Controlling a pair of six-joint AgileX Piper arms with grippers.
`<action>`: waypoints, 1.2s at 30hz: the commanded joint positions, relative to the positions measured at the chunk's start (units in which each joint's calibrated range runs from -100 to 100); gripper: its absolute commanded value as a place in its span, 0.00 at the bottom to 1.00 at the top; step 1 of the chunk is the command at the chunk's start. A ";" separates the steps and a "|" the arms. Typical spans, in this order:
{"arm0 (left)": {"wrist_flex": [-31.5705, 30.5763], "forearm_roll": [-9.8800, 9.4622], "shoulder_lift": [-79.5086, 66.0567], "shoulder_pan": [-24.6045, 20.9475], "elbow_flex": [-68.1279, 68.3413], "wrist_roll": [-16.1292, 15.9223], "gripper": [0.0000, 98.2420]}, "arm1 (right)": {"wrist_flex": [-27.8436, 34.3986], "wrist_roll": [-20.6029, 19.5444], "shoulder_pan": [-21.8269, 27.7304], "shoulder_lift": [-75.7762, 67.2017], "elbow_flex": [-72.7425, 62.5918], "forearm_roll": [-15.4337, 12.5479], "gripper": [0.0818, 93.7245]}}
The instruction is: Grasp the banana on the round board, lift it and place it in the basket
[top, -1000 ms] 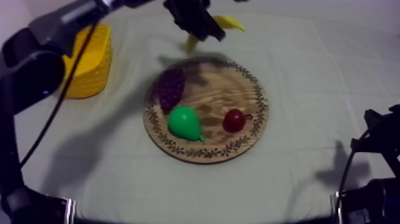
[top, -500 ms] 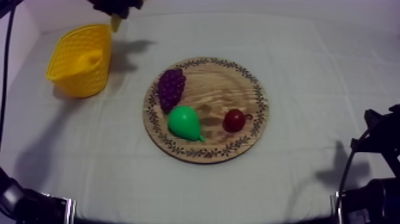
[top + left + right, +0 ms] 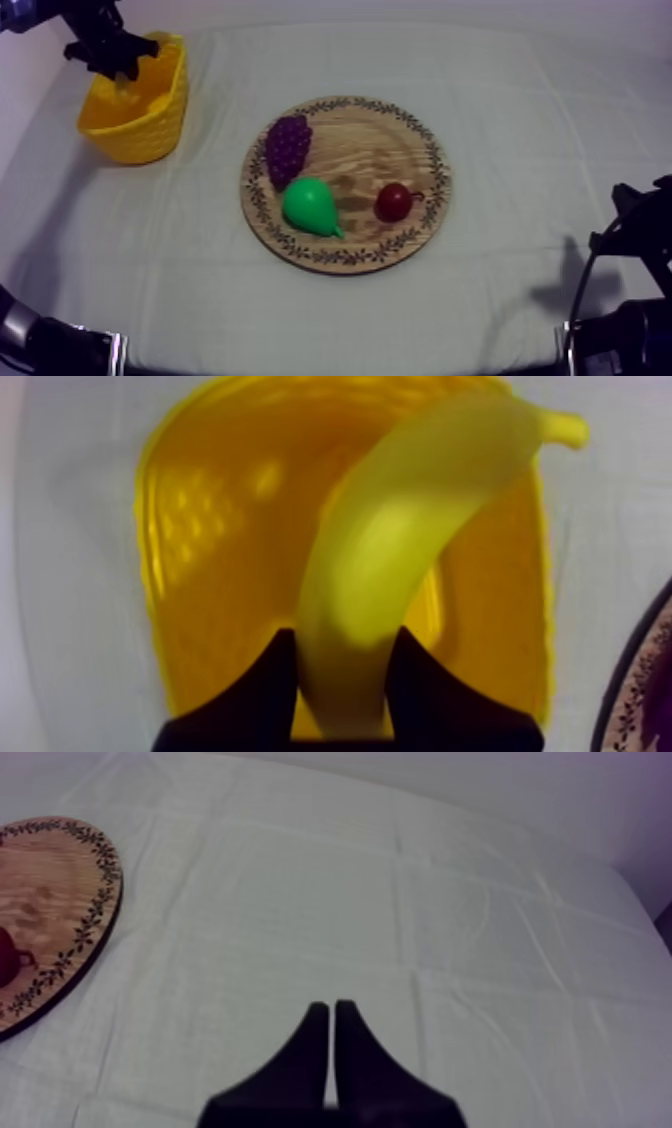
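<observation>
While it clamps the banana (image 3: 410, 536), left hand (image 3: 341, 644) hovers over basket (image 3: 205, 536).

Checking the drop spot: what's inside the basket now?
The basket is bare where visible. The banana, gripped by the left claw, hangs over its mouth and hides part of the floor.

1 each: banana (image 3: 400, 556) | basket (image 3: 150, 130) | board (image 3: 400, 150) | pear (image 3: 308, 205) | grapes (image 3: 287, 148) | small red fruit (image 3: 392, 202)

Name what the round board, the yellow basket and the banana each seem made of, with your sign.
The round board: wood, matt; grain shows, with a dark leaf pattern round the rim. The yellow basket: probably moulded plastic; regular dimpled wall, soft shine. The banana: probably smooth plastic or rubber; even colour, faint sheen.
</observation>
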 commanded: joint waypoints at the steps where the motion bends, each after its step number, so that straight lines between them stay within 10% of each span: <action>1: -1.11 0.06 0.11 -0.49 1.94 0.12 0.32 | -0.02 0.00 0.02 -0.02 -0.03 0.01 0.00; 36: -18.21 6.67 1.13 -3.42 10.30 -3.62 0.36 | -0.02 0.00 0.02 -0.02 -0.03 0.01 0.00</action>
